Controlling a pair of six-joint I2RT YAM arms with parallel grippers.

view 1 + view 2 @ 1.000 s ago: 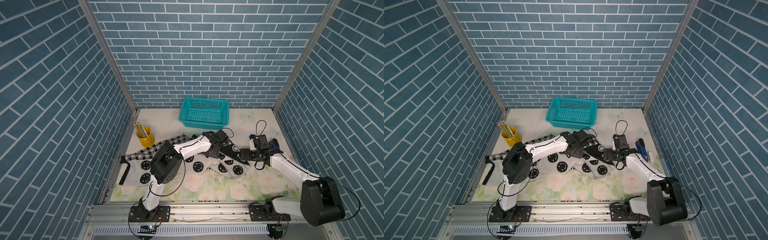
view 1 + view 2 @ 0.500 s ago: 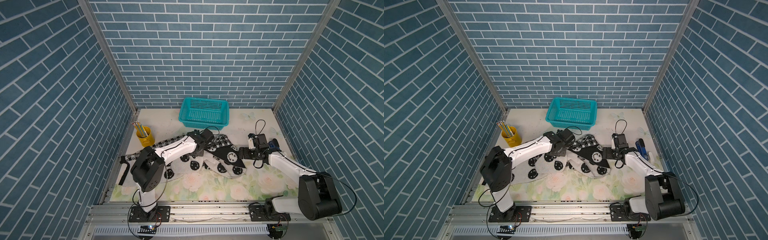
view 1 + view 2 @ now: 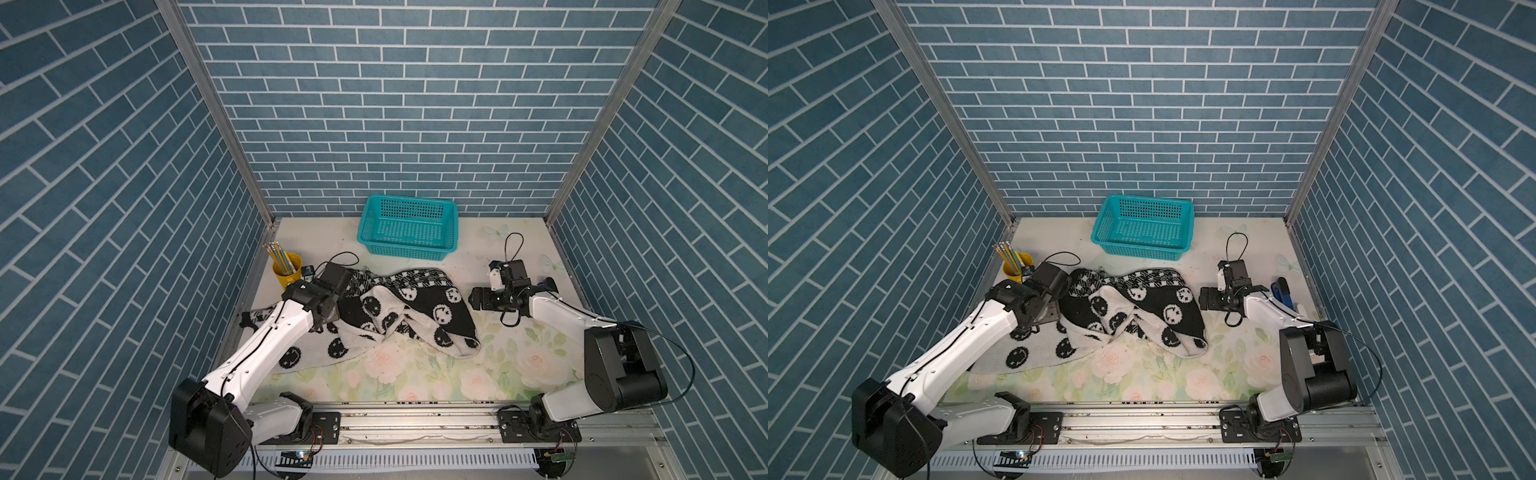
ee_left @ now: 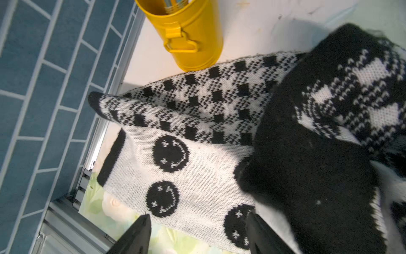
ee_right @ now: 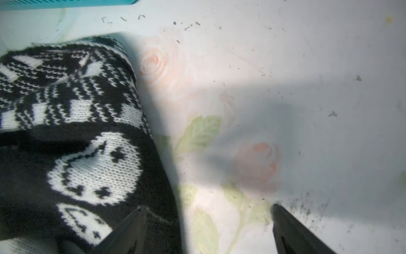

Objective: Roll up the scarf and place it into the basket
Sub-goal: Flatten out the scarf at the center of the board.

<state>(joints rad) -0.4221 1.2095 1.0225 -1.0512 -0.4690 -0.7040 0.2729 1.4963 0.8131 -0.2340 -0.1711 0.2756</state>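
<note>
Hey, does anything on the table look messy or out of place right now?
The scarf stands out: it lies crumpled and folded over itself, not rolled, in front of the empty basket. Also, dark specks litter the floral table cover nearby.

the scarf lies on the table, the basket behind it, the pencil cup to its left.

One scarf, one basket, one yellow pencil cup — two claws: left claw, right claw.
</note>
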